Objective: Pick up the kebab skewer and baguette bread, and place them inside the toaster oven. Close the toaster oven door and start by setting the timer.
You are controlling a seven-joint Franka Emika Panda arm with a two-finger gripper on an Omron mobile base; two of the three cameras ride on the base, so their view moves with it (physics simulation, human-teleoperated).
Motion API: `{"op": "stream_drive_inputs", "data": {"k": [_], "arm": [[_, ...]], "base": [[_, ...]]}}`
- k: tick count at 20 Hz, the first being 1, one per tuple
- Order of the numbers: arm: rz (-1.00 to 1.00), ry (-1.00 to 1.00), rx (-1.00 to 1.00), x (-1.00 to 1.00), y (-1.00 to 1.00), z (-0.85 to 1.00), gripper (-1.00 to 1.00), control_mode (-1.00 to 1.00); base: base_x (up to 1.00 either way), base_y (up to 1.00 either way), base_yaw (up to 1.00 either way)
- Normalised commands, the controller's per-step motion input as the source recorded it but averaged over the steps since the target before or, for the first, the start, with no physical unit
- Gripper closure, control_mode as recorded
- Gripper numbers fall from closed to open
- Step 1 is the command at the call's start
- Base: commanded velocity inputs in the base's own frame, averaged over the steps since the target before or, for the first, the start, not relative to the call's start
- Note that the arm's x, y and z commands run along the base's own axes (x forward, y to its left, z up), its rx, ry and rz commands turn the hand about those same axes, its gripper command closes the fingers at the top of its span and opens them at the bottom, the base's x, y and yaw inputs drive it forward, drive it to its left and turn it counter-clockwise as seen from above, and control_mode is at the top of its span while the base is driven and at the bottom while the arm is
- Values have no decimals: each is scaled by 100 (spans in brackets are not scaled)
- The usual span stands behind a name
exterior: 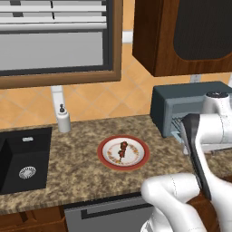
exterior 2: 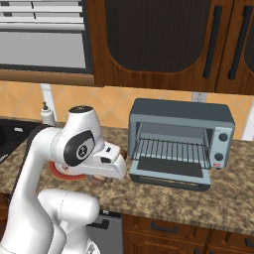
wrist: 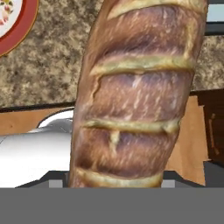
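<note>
holding baguette [exterior: 123, 149], red-rimmed plate [exterior: 108, 161]

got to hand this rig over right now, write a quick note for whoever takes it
Gripper: holds the baguette bread, which rises straight ahead of the hand camera; the jaws themselves are hidden.
Kebab skewer: lying on the red-rimmed plate on the counter.
Toaster oven: door dropped open, wire rack bare.
Done: baguette picked up.
Left: put the baguette in the oven, fetch the skewer and put it in, close the door, set the timer.

White arm [exterior 2: 34, 163] — dark joints
</note>
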Motion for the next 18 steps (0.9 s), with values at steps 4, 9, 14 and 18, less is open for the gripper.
{"op": "stream_drive_inputs", "data": {"k": [4, 9, 14, 18], "arm": [[29, -6, 1, 25, -43, 30, 100, -100], [27, -10, 7, 43, -11, 6, 100, -100], [22, -6, 6, 38, -25, 1, 100, -100], [11, 1, 0, 12, -52, 0, 100, -100]], "base": [[0, 0, 0], [0, 0, 0], [0, 0, 0], [0, 0, 0]]}}
